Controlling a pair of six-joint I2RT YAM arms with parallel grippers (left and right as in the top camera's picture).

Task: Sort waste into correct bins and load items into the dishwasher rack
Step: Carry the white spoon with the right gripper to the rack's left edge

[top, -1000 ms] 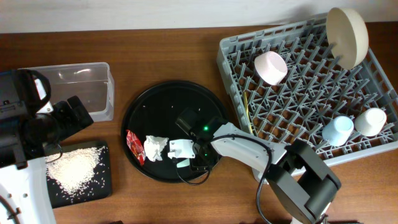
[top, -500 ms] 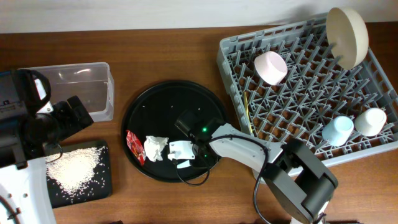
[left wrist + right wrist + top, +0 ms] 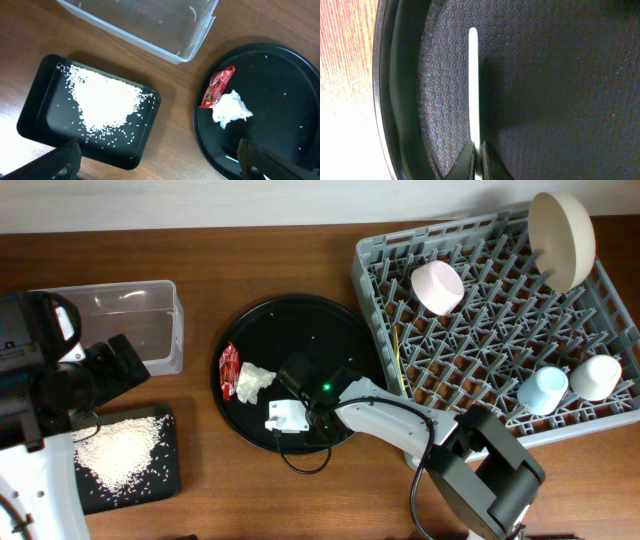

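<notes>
- Arm on the right reaches leftward, low over the round black tray point(image 3: 310, 330); left arm hangs above the bench's point(image 3: 250, 260) left end.
- Right gripper point(image 3: 477, 161) pinched tight on pale utensil point(image 3: 474, 85) lying on that tray; left gripper point(image 3: 159, 150) spread wide, holding nothing.
- Napkin point(image 3: 254, 380) touches red wrapper point(image 3: 229, 370) on the tray's left side; rice point(image 3: 105, 102) in flat black tray point(image 3: 30, 125).

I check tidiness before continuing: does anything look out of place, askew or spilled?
The wrapper and napkin lie unsorted on the round tray. The dish juts past the rack's far corner.
</notes>
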